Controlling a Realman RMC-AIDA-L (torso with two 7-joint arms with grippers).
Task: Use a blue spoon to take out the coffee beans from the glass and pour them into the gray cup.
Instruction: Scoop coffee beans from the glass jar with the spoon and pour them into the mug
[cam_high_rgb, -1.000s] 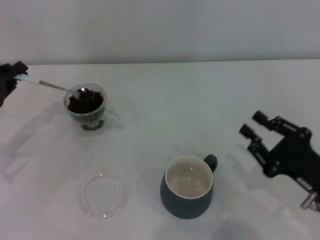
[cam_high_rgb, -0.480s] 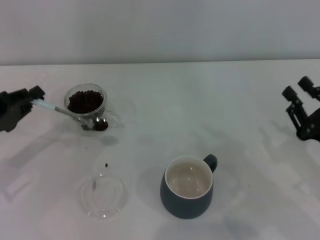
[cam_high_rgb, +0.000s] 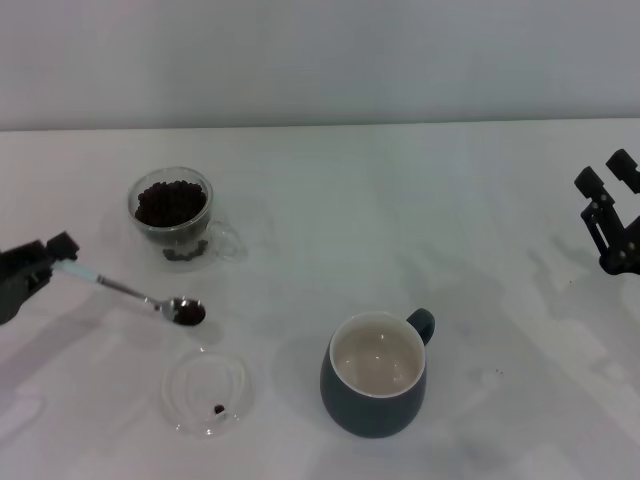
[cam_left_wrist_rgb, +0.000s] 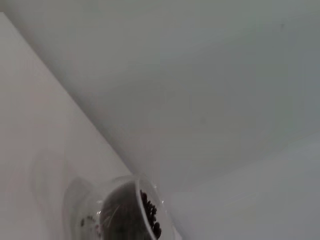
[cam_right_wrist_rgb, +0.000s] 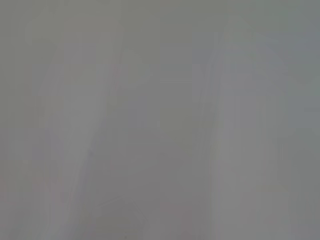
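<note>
My left gripper (cam_high_rgb: 45, 262) at the far left is shut on the pale blue handle of the blue spoon (cam_high_rgb: 130, 292). The spoon's silver bowl holds a few dark coffee beans (cam_high_rgb: 188, 313) and hangs in front of the glass, above the table. The clear glass (cam_high_rgb: 172, 212) with many coffee beans (cam_high_rgb: 168, 202) stands at the back left and also shows in the left wrist view (cam_left_wrist_rgb: 120, 212). The gray cup (cam_high_rgb: 378, 373) stands front centre, its cream inside bare. My right gripper (cam_high_rgb: 607, 178) is open at the far right edge, away from everything.
A flat clear glass saucer (cam_high_rgb: 207, 388) lies front left, below the spoon bowl, with one stray bean (cam_high_rgb: 217, 408) on it. The white table (cam_high_rgb: 330, 220) ends at a pale wall behind. The right wrist view shows only a blank grey surface.
The left gripper drew the spoon out of the glass and moved it forward with beans in its bowl. One bean fell onto the saucer. The right arm withdrew to the right edge.
</note>
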